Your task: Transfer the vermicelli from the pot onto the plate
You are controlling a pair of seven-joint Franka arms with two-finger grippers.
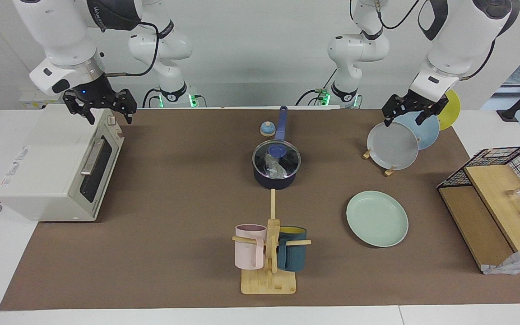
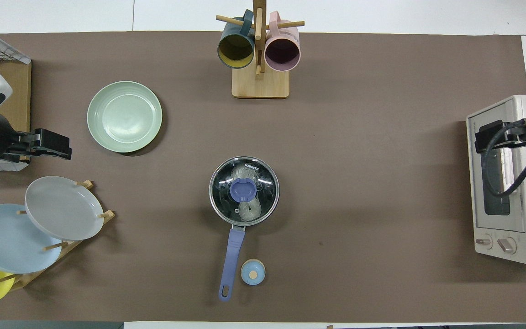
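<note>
Vermicelli [image 2: 244,208], soft, light and liable to slip, lies in the lidded pot [image 1: 274,179] mid-table; left gripper [image 1: 411,110] and right gripper [image 1: 99,104] hang open, empty; pinch each clump centrally for the plate [image 1: 377,218].

A dark navy pot [image 1: 274,178] with a blue-purple handle is seen under a clear glass lid [image 2: 244,190] with a blue knob; white vermicelli [image 2: 249,210] is seen through it. The plate [image 1: 377,218] is pale mint green. On the rack, plates in grey [image 1: 392,146], light blue [image 1: 422,128] and yellow [image 1: 450,108] are shown. A pink mug [image 1: 249,246] and a dark teal mug [image 1: 292,253] hang from pale wood. The mat [image 1: 174,216] is brown, the toaster oven [image 1: 57,167] off-white.
</note>
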